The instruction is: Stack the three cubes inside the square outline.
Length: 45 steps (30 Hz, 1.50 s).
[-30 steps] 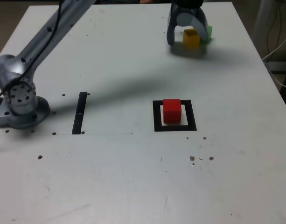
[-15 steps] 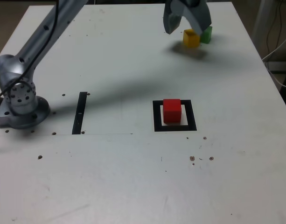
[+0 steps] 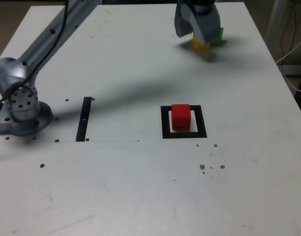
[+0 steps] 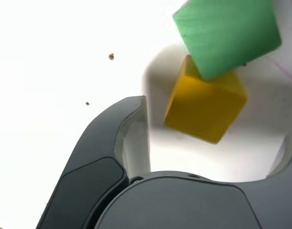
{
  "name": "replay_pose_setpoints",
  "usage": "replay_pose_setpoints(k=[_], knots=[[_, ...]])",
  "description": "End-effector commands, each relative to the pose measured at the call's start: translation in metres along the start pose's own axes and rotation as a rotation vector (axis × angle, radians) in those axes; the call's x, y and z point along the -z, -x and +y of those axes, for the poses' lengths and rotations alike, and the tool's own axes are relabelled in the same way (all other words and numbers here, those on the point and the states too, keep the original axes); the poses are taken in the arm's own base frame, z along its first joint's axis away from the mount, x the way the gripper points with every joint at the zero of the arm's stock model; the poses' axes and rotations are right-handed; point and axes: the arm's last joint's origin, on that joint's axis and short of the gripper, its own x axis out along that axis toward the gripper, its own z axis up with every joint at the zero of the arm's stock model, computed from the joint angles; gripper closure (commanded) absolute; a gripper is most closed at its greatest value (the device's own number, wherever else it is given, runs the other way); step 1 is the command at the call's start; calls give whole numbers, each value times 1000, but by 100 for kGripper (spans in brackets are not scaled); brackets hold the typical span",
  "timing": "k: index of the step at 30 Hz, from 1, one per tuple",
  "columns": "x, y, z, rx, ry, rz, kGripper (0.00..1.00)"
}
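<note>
OK, jaws wide on gripper (image 4: 210,143); I'd centre on yellow cube (image 4: 205,107), keeping clear of touching green cube (image 4: 227,34), before closing.

Yellow cube (image 4: 205,109), green cube (image 4: 226,33): matt, smooth. Gripper (image 4: 207,157): smooth grey plastic, slight sheen. Table (image 3: 140,187): matt white, speckled.

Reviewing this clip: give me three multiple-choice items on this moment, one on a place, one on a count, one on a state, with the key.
1. Where is the red cube?
A. inside the square outline
B. on the black strip
C. beside the arm's base

2. How many cubes lie outside the outline?
A. none
B. one
C. two

3. The gripper is
A. shut on the red cube
B. open above the yellow cube
C. shut, empty

Key: 1 A, it sits on the white centre. 2 C, yellow and the green cube sit together at the table's far edge. 3 B, the fingers stand apart.
</note>
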Motion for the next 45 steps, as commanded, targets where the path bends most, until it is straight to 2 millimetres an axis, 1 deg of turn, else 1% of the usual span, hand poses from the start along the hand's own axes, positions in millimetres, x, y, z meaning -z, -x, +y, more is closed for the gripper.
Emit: replay_pose_setpoints(k=[1,6,10,13,20,27,34,37,45], knots=[[-1,-4,0,7,-8,-1,7],[-1,-7,1,10,-5,-6,7],[3,-6,1,1,3,-11,7],[4,-5,1,0,6,-12,9],[6,-8,2,3,5,14,18],[6,-7,4,-14,10,23,30],[6,-10,3,-6,6,21,34],[5,-12,3,0,1,19,37],[2,-15,3,-2,2,-14,53]])
